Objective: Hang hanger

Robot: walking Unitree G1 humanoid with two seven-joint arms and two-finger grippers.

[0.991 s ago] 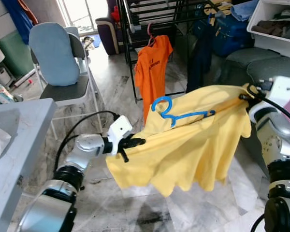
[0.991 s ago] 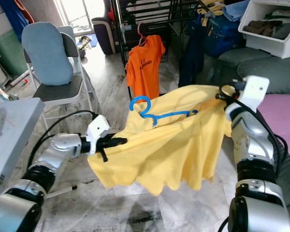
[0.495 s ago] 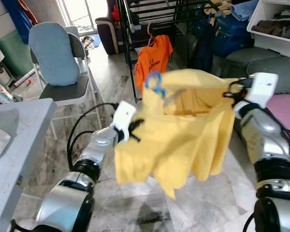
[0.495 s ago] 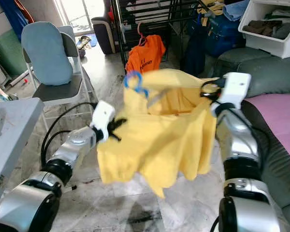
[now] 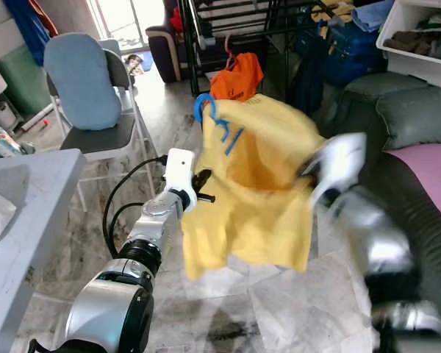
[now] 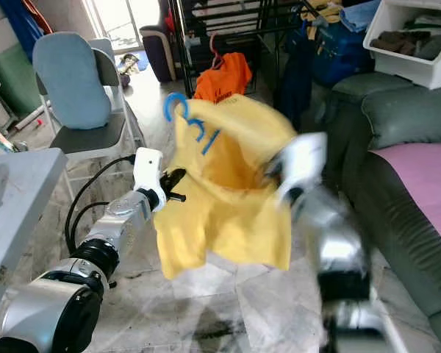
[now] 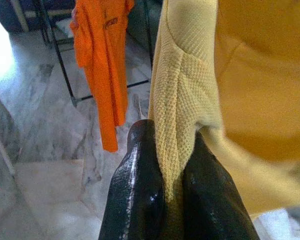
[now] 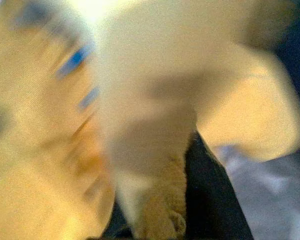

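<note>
- Two grippers carry one yellow shirt (image 5: 253, 184) between them, and within the last second the whole bundle has swung to the robot's left, toward the dark drying rack (image 5: 206, 29).
- A second ago the blue hanger (image 5: 219, 121) lay nearly flat across the spread shirt; now it stands tilted up at the shirt's top, its hook just in front of the orange shirt (image 5: 235, 77) that hangs on the rack.
- By my reading the hang itself is under way but not done: the hook is near the rack, not yet over a rail.
- The left gripper (image 7: 172, 165) has moved with its forearm stretched forward and up, and its jaws are clamped on a folded edge of the yellow shirt, cloth pinched between the two black fingers (image 7: 140, 185).
- The right gripper (image 5: 309, 173) has swept in from the far right to the shirt's right edge; its arm is smeared by motion.
- In the right wrist view yellow cloth runs down against a dark finger (image 8: 210, 200), but the blur is too heavy to say whether those jaws are closed on it.
- A grey table (image 5: 29, 198) stands well to the left, apart from the work.
</note>
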